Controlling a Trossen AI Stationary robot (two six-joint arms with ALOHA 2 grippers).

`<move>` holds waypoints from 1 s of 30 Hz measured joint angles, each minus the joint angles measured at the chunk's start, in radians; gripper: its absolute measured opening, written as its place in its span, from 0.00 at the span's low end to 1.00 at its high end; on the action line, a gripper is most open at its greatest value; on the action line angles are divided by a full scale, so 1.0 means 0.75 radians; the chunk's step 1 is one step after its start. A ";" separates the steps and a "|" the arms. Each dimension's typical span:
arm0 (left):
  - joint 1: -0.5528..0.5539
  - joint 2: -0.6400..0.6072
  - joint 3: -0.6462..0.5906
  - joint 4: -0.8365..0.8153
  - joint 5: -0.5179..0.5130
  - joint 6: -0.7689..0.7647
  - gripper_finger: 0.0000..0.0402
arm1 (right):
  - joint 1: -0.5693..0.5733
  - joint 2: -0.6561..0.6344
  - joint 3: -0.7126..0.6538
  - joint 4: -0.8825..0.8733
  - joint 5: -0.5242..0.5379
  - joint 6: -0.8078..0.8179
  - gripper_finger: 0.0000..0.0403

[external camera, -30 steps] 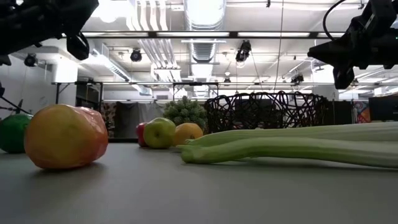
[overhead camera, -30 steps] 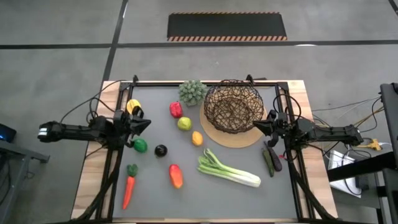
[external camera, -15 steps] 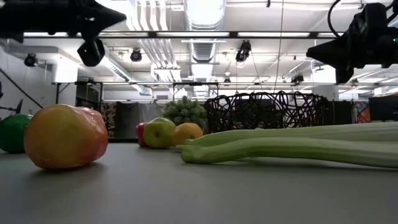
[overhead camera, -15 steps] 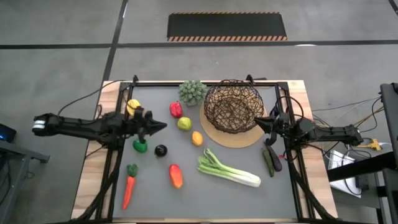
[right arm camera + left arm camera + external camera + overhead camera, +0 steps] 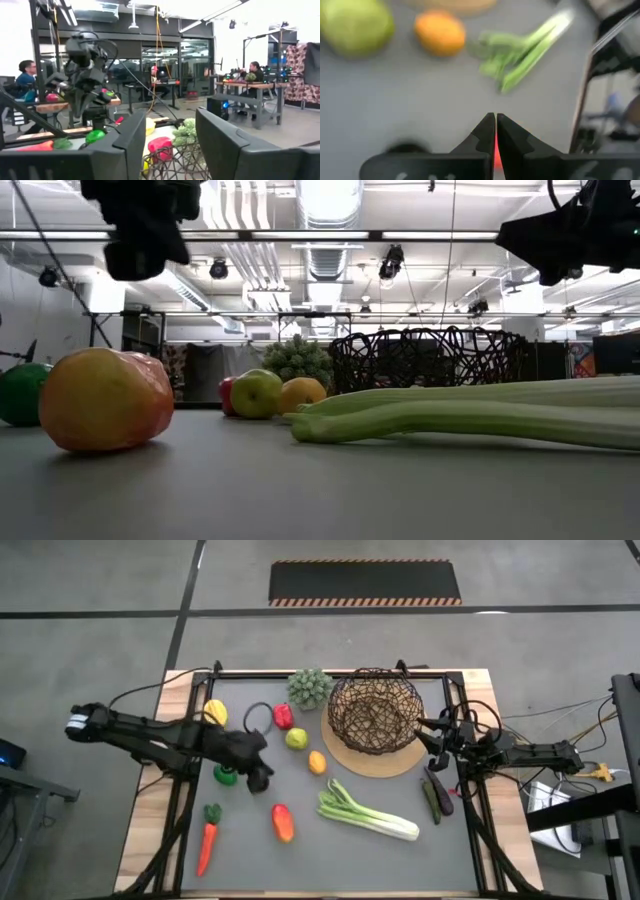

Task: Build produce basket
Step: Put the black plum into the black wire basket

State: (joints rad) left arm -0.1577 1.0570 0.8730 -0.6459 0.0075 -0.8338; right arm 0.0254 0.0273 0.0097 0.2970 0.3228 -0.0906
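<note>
Produce scattered, basket empty at upper right.

Our left gripper [image 5: 262,776], fingers pressed together, hovers mid-frame over the dark purple piece; we judge it light, hard, slippery, best pinched across its middle. Basket [image 5: 375,711] waits; right gripper [image 5: 425,731] spread wide beside it.

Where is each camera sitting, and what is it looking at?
High view: above, looking straight down on the basket, the produce and both arms.
Low view: at tabletop height, looking across the leek; arms hang in from above.
Left wrist view: looking down past the shut left gripper at the table.
Right wrist view: looking level past the open right gripper toward the room.
High, low and left wrist views share the leek.
</note>
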 joint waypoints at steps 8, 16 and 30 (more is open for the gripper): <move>-0.151 0.303 0.298 -0.565 0.025 -0.169 0.00 | 0.000 -0.001 0.000 0.001 -0.011 0.042 0.51; -0.126 0.414 0.289 -0.619 0.115 -0.285 0.12 | 0.000 0.000 0.007 0.000 -0.011 0.073 0.65; -0.107 0.560 0.217 -0.617 -0.094 -0.352 0.73 | 0.000 0.000 0.013 -0.001 0.057 0.076 0.85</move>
State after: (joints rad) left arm -0.2379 1.4767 1.0355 -1.1084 -0.0631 -1.0976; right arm 0.0255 0.0274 0.0193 0.2961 0.3653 -0.0338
